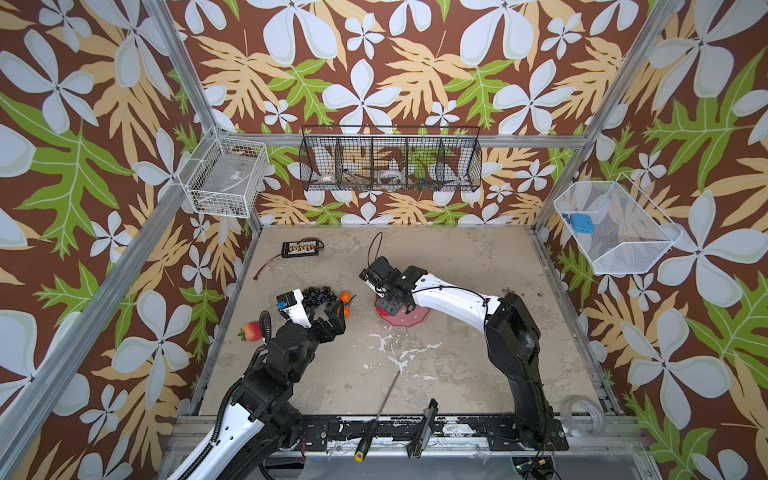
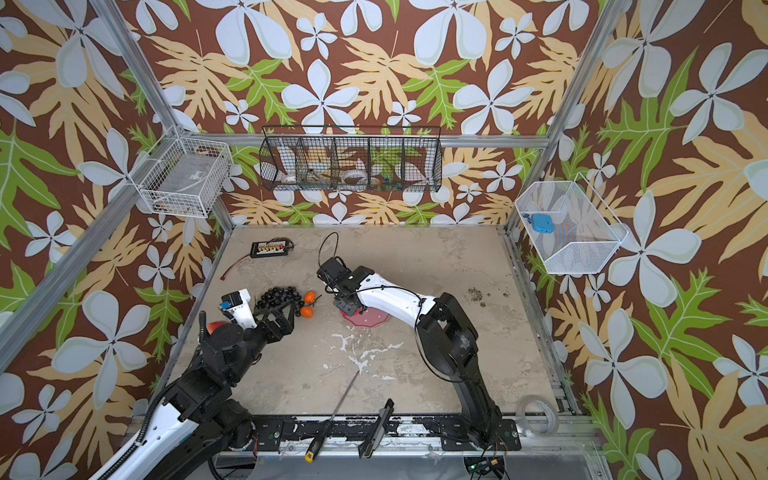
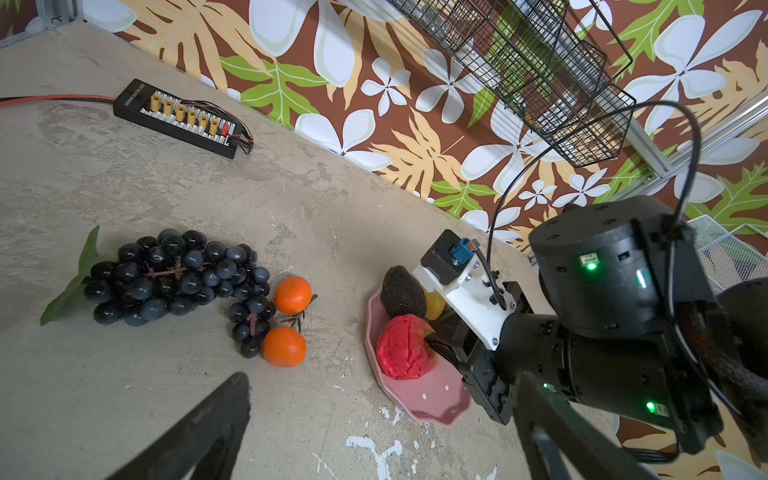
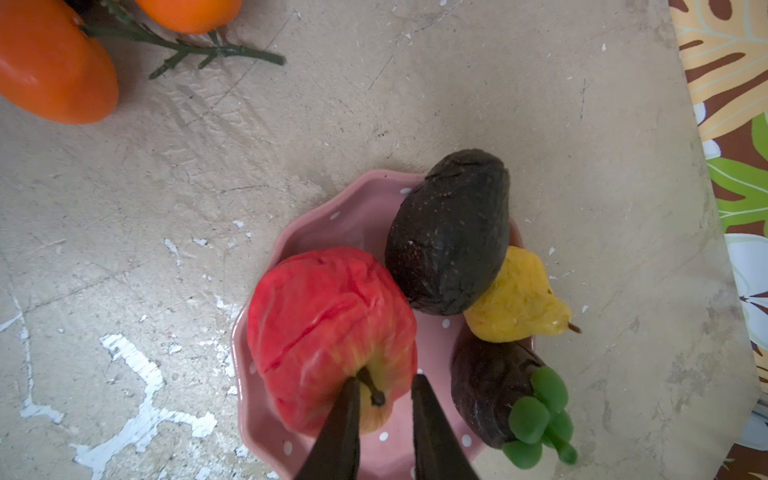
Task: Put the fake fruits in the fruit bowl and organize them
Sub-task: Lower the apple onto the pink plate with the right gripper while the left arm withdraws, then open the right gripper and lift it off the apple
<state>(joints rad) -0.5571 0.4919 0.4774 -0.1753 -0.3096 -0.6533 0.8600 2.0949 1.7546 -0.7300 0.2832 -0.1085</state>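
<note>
The pink dotted fruit bowl (image 1: 409, 321) (image 4: 357, 216) holds a red apple (image 4: 324, 324), a dark avocado (image 4: 453, 232), a yellow fruit (image 4: 515, 299) and a dark piece with green leaves (image 4: 490, 382). My right gripper (image 1: 384, 305) (image 4: 385, 379) hangs over the bowl, its jaws slightly apart on either side of the apple's stem with a gap showing. To the left on the table lie the grape bunch (image 1: 318, 296) (image 3: 174, 278) and two oranges (image 1: 345, 296) (image 3: 284, 347). My left gripper (image 1: 341, 318) (image 3: 384, 380) stands wide open and empty beside the oranges. A red strawberry-like fruit (image 1: 251, 331) lies at the left edge.
A black connector board (image 1: 301, 248) with wires lies at the back left. A screwdriver (image 1: 378, 415), a black tool (image 1: 424, 428) and a tape roll (image 1: 582, 415) sit at the front edge. Wire baskets (image 1: 390, 162) hang on the walls.
</note>
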